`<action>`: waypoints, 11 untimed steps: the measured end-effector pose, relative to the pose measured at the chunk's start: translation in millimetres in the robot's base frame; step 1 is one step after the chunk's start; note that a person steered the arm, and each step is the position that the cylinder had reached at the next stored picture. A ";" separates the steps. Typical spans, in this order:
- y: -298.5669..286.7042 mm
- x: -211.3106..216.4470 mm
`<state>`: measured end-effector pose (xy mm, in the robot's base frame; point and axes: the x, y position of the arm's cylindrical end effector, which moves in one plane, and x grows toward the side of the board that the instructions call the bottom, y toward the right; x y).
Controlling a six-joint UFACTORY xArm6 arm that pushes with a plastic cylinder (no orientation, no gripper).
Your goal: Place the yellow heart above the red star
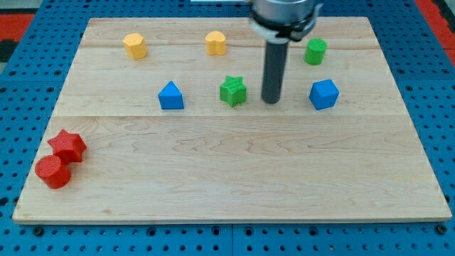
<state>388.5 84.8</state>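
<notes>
The yellow heart (pixel 216 43) lies near the view's top, a little left of centre. The red star (pixel 67 145) lies far away at the view's lower left, touching a red round block (pixel 53 171) just below it. My tip (pixel 270 101) rests on the board between the green star (pixel 232 91) on its left and a blue angular block (pixel 323 94) on its right. The tip is below and to the right of the yellow heart and touches no block.
A second yellow block (pixel 134 45), angular in shape, lies at the top left. A blue triangle (pixel 170 96) lies left of the green star. A green round block (pixel 316 51) lies at the top right. The wooden board (pixel 227 178) sits on a blue perforated table.
</notes>
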 end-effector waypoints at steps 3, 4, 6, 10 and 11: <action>-34.5 -110.2; -74.5 -133.0; -174.8 -117.8; -266.2 -57.5; -297.2 -65.3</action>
